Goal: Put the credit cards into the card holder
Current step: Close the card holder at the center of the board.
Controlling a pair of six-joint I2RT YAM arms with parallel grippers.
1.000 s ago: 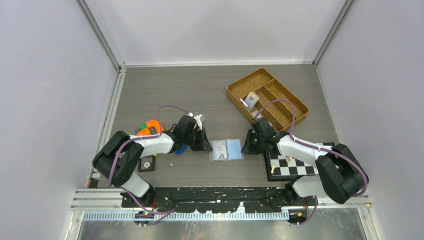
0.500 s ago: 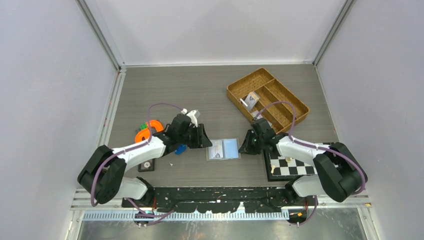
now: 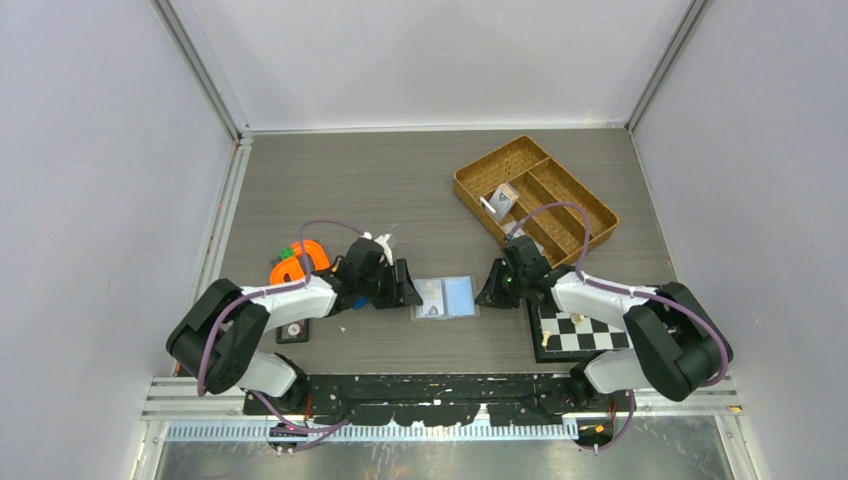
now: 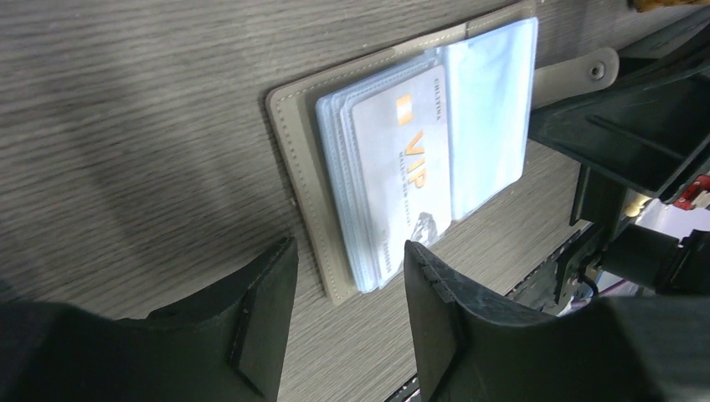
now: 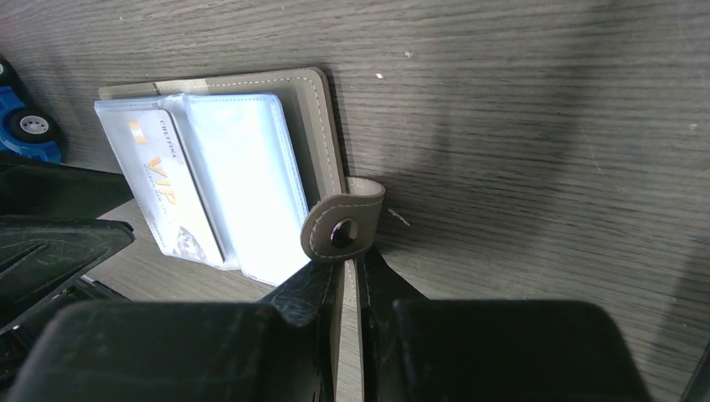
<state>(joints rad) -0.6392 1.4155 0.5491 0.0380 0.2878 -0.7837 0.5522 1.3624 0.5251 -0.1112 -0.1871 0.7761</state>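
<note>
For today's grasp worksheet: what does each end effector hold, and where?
Right end effector: card holder, cover edge by the snap tab. Left end effector: open, nothing held.

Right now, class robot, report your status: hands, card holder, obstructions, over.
Left hand open, empty. Right hand pinching card holder edge beside snap tab. VIP card sleeved inside. Nothing in the way.

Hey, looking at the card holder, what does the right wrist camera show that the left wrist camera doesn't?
Only the right wrist view: a blue toy car at the frame's left edge.
Both: the right gripper pinched shut on the card holder at its edge just under the snap tab, and the left gripper open, gripping nothing, at the holder's opposite edge.
Both: the holder lying open on the table, with a VIP card in its clear sleeves.
</note>
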